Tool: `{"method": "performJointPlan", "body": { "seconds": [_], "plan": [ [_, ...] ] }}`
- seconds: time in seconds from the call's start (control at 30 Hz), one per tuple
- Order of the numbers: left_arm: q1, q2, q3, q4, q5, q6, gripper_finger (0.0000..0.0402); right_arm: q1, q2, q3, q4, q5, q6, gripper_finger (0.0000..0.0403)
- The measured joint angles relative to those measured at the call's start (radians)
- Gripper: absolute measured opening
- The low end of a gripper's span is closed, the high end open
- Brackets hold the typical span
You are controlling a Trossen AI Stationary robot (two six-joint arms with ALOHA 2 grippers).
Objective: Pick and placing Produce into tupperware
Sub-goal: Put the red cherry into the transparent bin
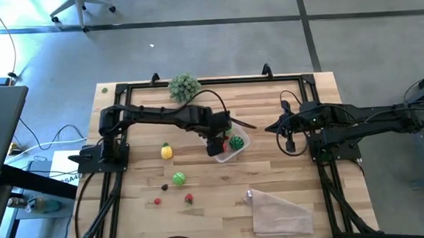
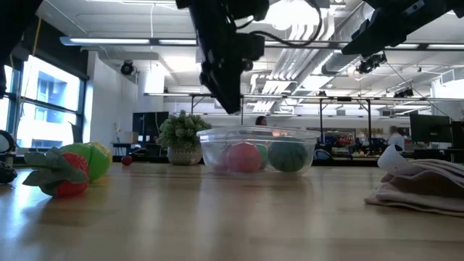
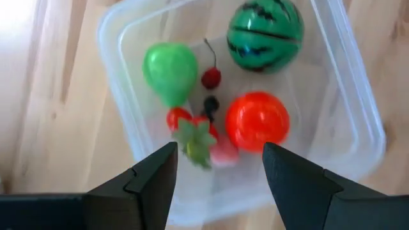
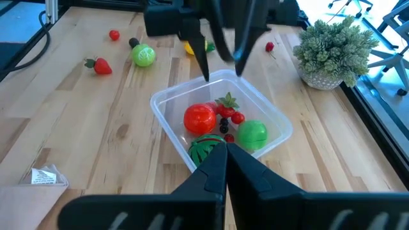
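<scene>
Hovering over small clear square plastic tub (image 1: 234,149) mid-bench: left gripper (image 3: 217,167), fingers parted, holding nothing. Tub holds red tomato ball (image 3: 257,121), striped green melon ball (image 3: 264,34), green pear-shaped fruit (image 3: 169,71), leafy strawberry (image 3: 199,137), small dark cherries (image 3: 211,78). Right gripper (image 4: 225,160) waits just beside tub, fingers pressed together, empty. Loose produce on wooden bench (image 1: 136,212): green ball (image 1: 179,178), yellow fruit (image 1: 167,151), another strawberry (image 1: 189,199).

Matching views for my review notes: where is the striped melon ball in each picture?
High: melon, in tub, right side.
Low: melon, right of red fruit.
Left wrist: melon, above red fruit.
Right wrist: melon, nearest corner.
Shared landmark: the tub.
</scene>
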Motion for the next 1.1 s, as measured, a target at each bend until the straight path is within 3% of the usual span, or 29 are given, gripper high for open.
{"method": "performJointPlan", "body": {
  "seconds": [0.23, 0.4, 0.57, 0.73, 0.93, 1.1],
  "plan": [
    [-0.032, -0.048, 0.039, -0.185, -0.027, -0.05, 0.022, 0.0, 0.0, 0.0, 0.001, 0.0, 0.0, 0.0],
    [-0.027, -0.126, -0.01, -0.323, -0.147, -0.146, 0.022, 0.0, 0.0, 0.0, 0.002, 0.0, 0.0, 0.0],
    [-0.027, -0.264, -0.179, -0.291, -0.213, -0.199, 0.0221, 0.0, 0.0, 0.0, -0.001, 0.0, 0.0, 0.0],
    [0.002, -0.468, -0.455, -0.135, -0.215, -0.207, 0.0221, 0.0, 0.0, 0.0, -0.003, 0.0, 0.0, 0.0],
    [0.173, -0.713, -0.751, 0.066, -0.182, -0.11, 0.0221, 0.0, 0.0, 0.0, -0.001, 0.0, 0.0, 0.0],
    [0.416, -0.796, -0.851, 0.115, -0.069, 0.004, 0.0221, 0.0, 0.0, 0.0, -0.001, 0.0, 0.0, 0.0]
  ]
}}
